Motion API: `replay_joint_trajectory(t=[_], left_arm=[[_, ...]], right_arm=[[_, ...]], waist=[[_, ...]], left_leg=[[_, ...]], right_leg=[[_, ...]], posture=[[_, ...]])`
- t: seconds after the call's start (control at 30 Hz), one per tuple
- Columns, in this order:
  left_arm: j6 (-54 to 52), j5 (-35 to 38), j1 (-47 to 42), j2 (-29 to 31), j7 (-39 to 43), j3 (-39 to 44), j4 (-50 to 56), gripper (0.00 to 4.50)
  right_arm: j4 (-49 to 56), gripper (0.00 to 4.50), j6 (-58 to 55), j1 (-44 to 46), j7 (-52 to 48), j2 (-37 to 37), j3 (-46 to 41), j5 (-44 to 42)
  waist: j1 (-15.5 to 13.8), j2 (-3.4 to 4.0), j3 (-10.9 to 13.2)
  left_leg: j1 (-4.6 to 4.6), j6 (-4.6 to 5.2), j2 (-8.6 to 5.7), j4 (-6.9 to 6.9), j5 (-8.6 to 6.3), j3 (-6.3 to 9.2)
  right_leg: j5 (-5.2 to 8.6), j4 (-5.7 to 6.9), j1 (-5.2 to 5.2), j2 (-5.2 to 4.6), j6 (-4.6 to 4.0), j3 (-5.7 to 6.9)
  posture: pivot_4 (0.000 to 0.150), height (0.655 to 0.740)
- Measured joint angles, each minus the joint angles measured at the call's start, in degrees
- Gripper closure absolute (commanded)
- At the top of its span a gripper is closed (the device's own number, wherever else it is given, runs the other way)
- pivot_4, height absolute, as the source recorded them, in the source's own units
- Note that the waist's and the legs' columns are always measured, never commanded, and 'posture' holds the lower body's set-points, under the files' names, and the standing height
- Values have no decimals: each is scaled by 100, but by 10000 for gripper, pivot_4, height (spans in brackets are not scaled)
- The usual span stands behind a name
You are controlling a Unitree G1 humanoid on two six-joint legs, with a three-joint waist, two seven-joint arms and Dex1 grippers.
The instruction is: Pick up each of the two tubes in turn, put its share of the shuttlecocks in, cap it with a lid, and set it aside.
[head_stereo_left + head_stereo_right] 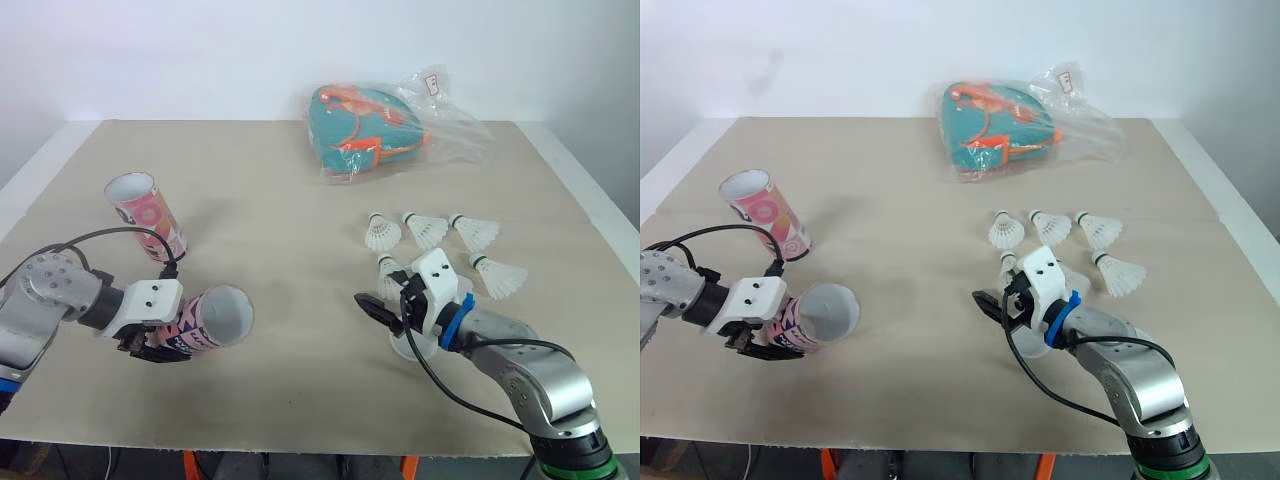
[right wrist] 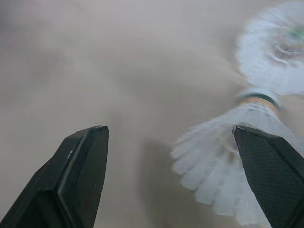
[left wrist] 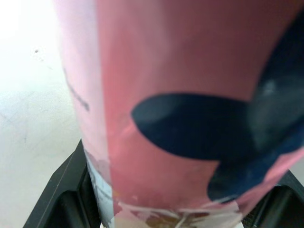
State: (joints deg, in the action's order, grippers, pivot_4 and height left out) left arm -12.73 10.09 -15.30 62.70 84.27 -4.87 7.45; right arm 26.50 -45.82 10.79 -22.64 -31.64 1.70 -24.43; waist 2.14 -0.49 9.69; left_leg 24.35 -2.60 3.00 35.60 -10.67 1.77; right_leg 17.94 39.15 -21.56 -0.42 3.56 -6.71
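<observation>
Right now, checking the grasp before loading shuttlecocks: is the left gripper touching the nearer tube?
Touching. In the left wrist view the nearer tube sits pressed between both black fingers of the left gripper.

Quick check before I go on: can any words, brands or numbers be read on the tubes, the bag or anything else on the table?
No text can be read.
White tag on the plastic bag: dark marks, too small to read.
Nearer tube: pink and dark blue print, no legible letters.
Farther tube: pink pattern, any lettering too small to tell.
</observation>
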Motion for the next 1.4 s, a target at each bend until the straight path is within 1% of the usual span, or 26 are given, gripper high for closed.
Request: replay_joint_trajectory(t=[0.27,0.3,0.33,0.4,0.47,0.5,0.53,0.57,0.6,0.83,1.0,1.1,1.23,1.3,1.4], left_arm=[[-151,5,148,-82,-66,125,209,15107],[-162,16,171,-117,-69,124,281,15284],[-174,22,178,-121,-69,124,307,15284],[-221,35,195,-122,-70,129,343,15284],[-240,41,211,-122,-77,133,389,15284],[-246,46,219,-123,-85,134,414,15284],[-257,49,230,-123,-95,136,439,15284],[-268,56,236,-123,-107,136,452,15284],[-277,64,256,-123,-121,137,463,15284],[-349,124,321,-124,-167,152,550,15284],[-390,158,334,-132,-175,150,574,15284],[-392,164,324,-153,-174,133,572,15284],[-392,164,282,-193,-167,97,563,15284],[-393,163,264,-209,-158,86,555,15284],[-413,162,252,-225,-154,82,550,15284]], right_arm=[[-195,0,-40,87,243,195,0,264],[-230,5336,-59,96,288,228,0,310],[-254,8593,-67,99,298,247,1,338],[-312,18221,-72,100,320,297,0,370],[-325,29549,-71,104,322,338,-20,384],[-333,33890,-71,114,322,353,-28,388],[-356,39555,-71,133,322,370,-40,393],[-380,43974,-71,148,323,381,-51,397],[-398,44786,-69,158,317,384,-66,400],[-344,44786,-58,131,63,368,-94,320],[112,44786,-51,91,-723,242,-218,-346],[268,44786,-339,511,-1265,222,-407,-1253],[377,44786,-579,1151,-1719,152,-506,-2105],[375,44786,-583,1272,-1869,79,-492,-2222],[289,44786,-142,1659,-2619,-514,-160,-1944]], waist=[[-6,0,0],[-6,0,0],[-6,-1,0],[-4,-1,0],[-1,0,0],[0,-1,0],[1,-1,0],[1,-1,0],[1,-1,0],[2,-1,0],[2,0,0],[12,0,1],[1,-1,1],[-6,-1,1],[-10,5,4]], left_leg=[[0,0,-3,0,0,1],[1,0,-3,-1,0,1],[0,0,-3,-1,0,1],[0,1,-2,-2,-1,1],[0,1,-2,-2,-1,0],[0,1,-2,-2,-1,1],[0,1,-2,-2,-1,0],[0,1,-2,-2,-1,0],[0,2,-2,-2,-1,1],[0,2,-2,-3,-2,1],[0,6,-1,-3,-4,2],[-2,6,0,1,-3,1],[-4,8,-1,2,-2,8],[-3,8,-3,1,-2,9],[-3,8,-5,7,-2,5]], right_leg=[[-1,0,2,-3,-1,0],[-1,0,2,-3,-2,0],[-2,0,1,-3,-3,0],[-2,0,1,-2,-4,0],[-2,0,1,-2,-5,0],[-2,0,1,-2,-5,0],[-2,0,1,-2,-5,0],[-2,0,1,-2,-5,0],[-2,0,1,-2,-5,0],[-1,0,1,-2,-6,0],[0,0,2,-2,-7,1],[-1,0,4,-1,-6,1],[-2,0,11,-2,-5,7],[-2,-2,12,-3,-5,8],[-1,-2,10,-8,-3,6]], posture=[[1500,7400],[1500,7400],[1500,7400],[1500,7400],[1500,7400],[1500,7400],[1500,7400],[1500,7400],[1500,7400],[1500,7400],[1500,7400],[1500,7400],[1500,7400],[1500,7400],[1500,7400]])
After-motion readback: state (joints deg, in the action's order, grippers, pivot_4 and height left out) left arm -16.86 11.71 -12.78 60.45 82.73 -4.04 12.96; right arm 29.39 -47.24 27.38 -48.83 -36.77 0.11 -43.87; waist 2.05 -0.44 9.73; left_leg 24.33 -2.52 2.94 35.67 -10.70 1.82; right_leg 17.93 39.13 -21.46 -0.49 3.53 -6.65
